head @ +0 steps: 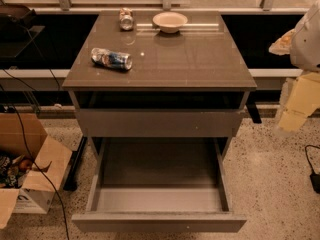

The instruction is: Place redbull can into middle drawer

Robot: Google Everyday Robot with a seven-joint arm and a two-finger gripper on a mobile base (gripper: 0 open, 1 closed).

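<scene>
redbull can (111, 59): lying on its side on the cabinet top (200, 59), front-left area, near the left edge. Long axis runs roughly left-right, slightly skewed. Silver with blue panels, looks dented. It touches only the top.

middle drawer (159, 221): pulled out toward the camera, below and in front of the top. Plain front panel is lowest in view, with low side walls and grey floor showing behind it. The can sits up on the top, well apart from the drawer, not in it.

gripper (295, 109): far right edge of view, off the cabinet's right side, roughly level with the top's front edge. Well apart from both can and drawer. Open or closed: open. Pale arm (307, 34) housing sits above it, cut off by the frame.

Other items: second can (126, 19), silver-reddish, at the back of the top, just left of a cream bowl (170, 21). Upper drawer front (157, 122) is closed, between the top and the open drawer. Open cardboard box (30, 179) on the speckled floor (280, 184) at left, black cable (20, 129) running past it.
</scene>
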